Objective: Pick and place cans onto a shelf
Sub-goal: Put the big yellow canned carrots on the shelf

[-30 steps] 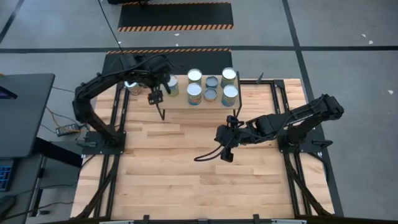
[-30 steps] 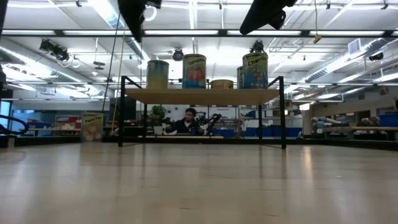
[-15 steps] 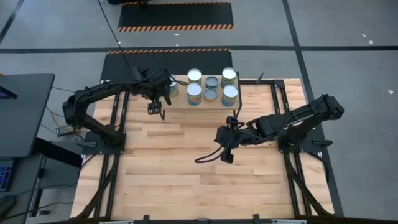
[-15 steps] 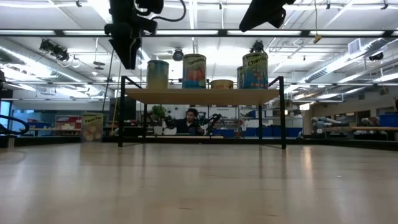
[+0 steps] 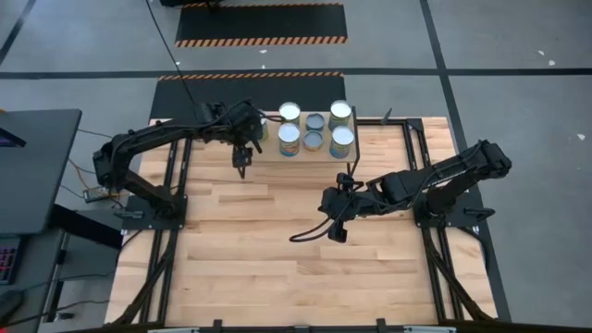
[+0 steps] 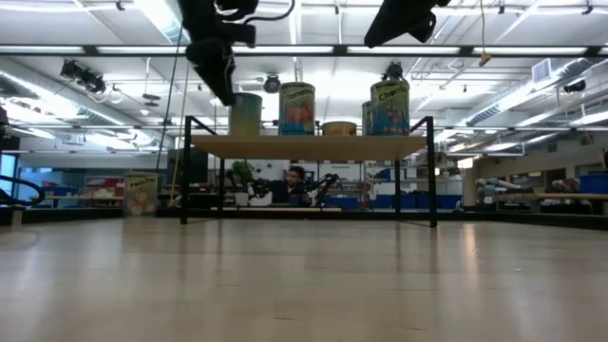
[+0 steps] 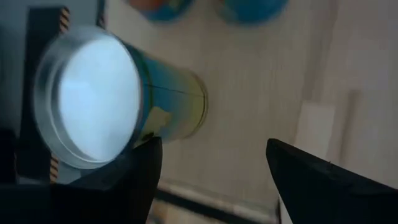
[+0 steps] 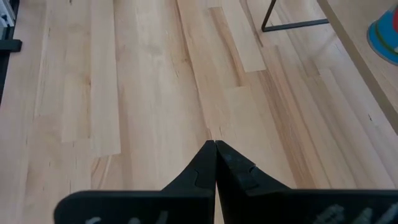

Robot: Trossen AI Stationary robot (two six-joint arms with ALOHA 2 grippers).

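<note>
The shelf (image 5: 319, 153) (image 6: 309, 147) stands at the table's far edge on black wire legs. Several cans stand upright on it: silver-topped ones (image 5: 289, 112) (image 5: 342, 139) and two with dull tops (image 5: 315, 121). The leftmost can (image 5: 258, 128) (image 6: 242, 114) (image 7: 87, 99) has a yellow and blue body. My left gripper (image 5: 242, 165) (image 6: 226, 90) (image 7: 212, 143) is open and empty, just to the near side of this can, about level with its top. My right gripper (image 5: 335, 228) (image 8: 214, 149) is shut and empty above the table's middle.
The bare plank tabletop (image 5: 305, 268) stretches in front of the shelf. The shelf's near left leg (image 8: 292, 25) shows in the right wrist view. A black cable (image 5: 310, 231) loops beside my right gripper. A person sits far behind the table (image 6: 296, 185).
My left arm has stretched out and lowered. Its gripper has come down and then gone toward the table's right edge, ending close to the leftmost can on the shelf. The cans have kept still.
</note>
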